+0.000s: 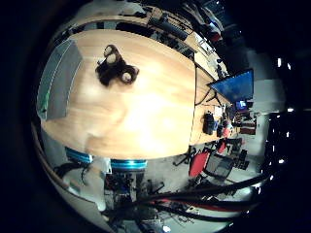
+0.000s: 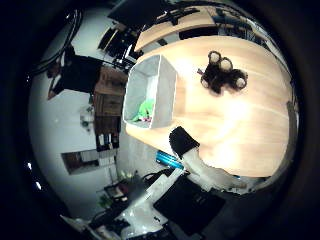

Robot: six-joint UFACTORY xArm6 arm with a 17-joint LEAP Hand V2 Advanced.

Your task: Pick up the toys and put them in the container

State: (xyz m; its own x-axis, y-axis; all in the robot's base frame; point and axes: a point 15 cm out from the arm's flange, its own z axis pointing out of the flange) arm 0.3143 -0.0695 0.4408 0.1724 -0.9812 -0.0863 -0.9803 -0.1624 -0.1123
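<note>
A dark plush toy lies mid-table, near the grey container at the table's edge, looking soft, light, best grasped around its middle; the robot hand hangs above, its finger spread unclear.

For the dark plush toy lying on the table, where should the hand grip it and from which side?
Grip the dark plush toy around its middle body, coming straight down from above. It lies flat on the wooden table with its limbs splayed outward, apart from the grey container, so nothing blocks a top approach. Its limbs look too small to hold securely. The hand is well above it.
</note>
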